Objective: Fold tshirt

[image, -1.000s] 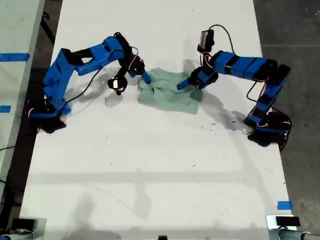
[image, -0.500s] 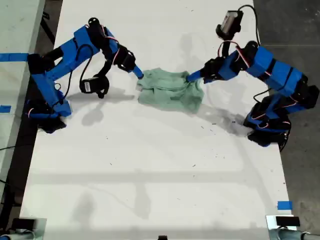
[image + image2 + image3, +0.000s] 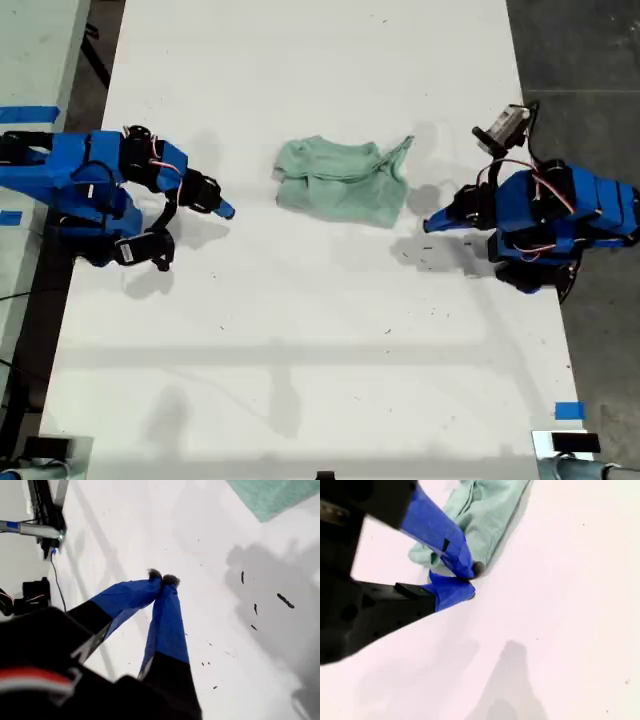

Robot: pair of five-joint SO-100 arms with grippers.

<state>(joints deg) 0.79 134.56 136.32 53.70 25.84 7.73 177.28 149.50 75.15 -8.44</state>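
White surface (image 3: 300,330) with small dark specks, blue tape (image 3: 568,410) near its edge, crumpled tshirt (image 3: 342,180) mid-surface, my first hand (image 3: 162,580) closed empty, my second hand (image 3: 470,582) closed empty

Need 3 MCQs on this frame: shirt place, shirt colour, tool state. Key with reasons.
1. Where does the tshirt lie in the exterior view?
A. At the table's lower right corner
B. On the upper middle of the table, between the two arms
C. On the floor beside the table

2. What colour is the tshirt?
A. Pale mint green
B. Dark red
C. Black

3. How do my first tool and my second tool stand?
A. Both clamped on the tshirt
B. One wide open over the tshirt
C. Both shut, holding nothing

Key:
1 B: the bunched cloth sits on the white tabletop, with an arm at each side edge.
2 A: it reads as plain light green in all three views.
3 C: each wrist view shows the tips together over bare table, clear of the cloth.
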